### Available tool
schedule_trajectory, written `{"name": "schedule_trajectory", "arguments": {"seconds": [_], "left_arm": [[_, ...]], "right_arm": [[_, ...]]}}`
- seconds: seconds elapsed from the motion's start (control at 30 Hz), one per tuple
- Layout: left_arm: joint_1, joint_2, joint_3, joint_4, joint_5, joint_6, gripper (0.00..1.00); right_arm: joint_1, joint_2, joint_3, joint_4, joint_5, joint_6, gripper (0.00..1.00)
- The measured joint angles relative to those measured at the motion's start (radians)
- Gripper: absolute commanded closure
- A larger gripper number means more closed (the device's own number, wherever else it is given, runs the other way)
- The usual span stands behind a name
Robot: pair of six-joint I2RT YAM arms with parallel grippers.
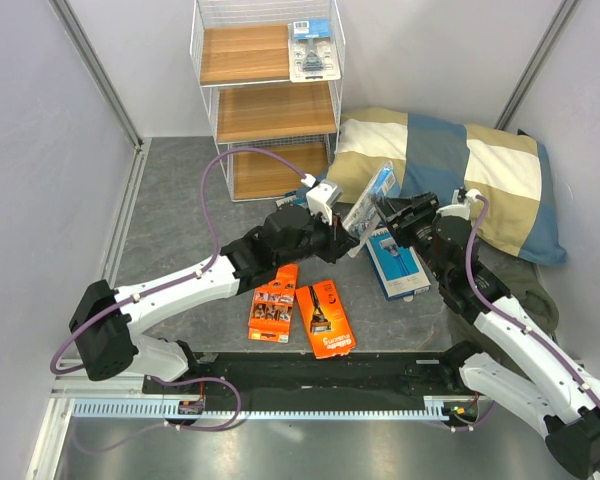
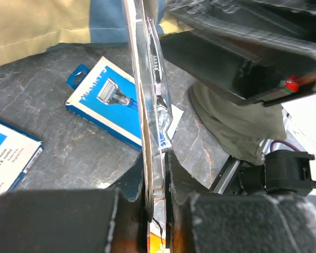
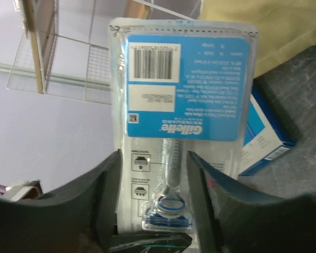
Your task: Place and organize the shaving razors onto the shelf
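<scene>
the left jaws are pinched tight on one edge of a clear blister pack (image 2: 147, 79), which shows edge-on between them in the left wrist view. the right jaws stand parted, one on each side of the razor's moulded bump at the head end of the same pack. whether they touch the plastic i cannot tell. the pack hangs tilted in the air between the two wrists, in front of the checked pillow (image 1: 460, 170) and to the right of the shelf (image 1: 270, 112).

the left arm (image 1: 180, 285) stretches low and diagonal from the near left. the right arm (image 1: 510, 330) bends up from the near right, its wrist turned leftward.

a second blister pack (image 1: 314, 50) lies on the top tier. two orange packs (image 1: 274, 302) (image 1: 325, 318) and the blue boxes (image 1: 398, 262) lie on the desk (image 1: 180, 200).
</scene>
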Motion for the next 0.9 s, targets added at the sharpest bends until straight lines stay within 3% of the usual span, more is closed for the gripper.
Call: {"name": "schedule_trajectory", "arguments": {"seconds": [0.07,0.1,0.2,0.9], "left_arm": [[0.001,0.000,0.000,-0.001,-0.003,0.000,0.98],[0.001,0.000,0.000,-0.002,-0.007,0.000,0.98],[0.001,0.000,0.000,-0.004,-0.023,0.000,0.98],[0.002,-0.087,-0.005,-0.079,-0.114,0.013,0.98]], "right_arm": [[0.000,-0.010,-0.001,0.017,-0.003,-0.005,0.22],[0.000,-0.015,-0.001,0.024,-0.006,-0.010,0.12],[0.000,-0.023,-0.003,0.050,-0.016,-0.021,0.02],[0.000,-0.038,-0.011,0.143,-0.097,-0.133,0.02]]}}
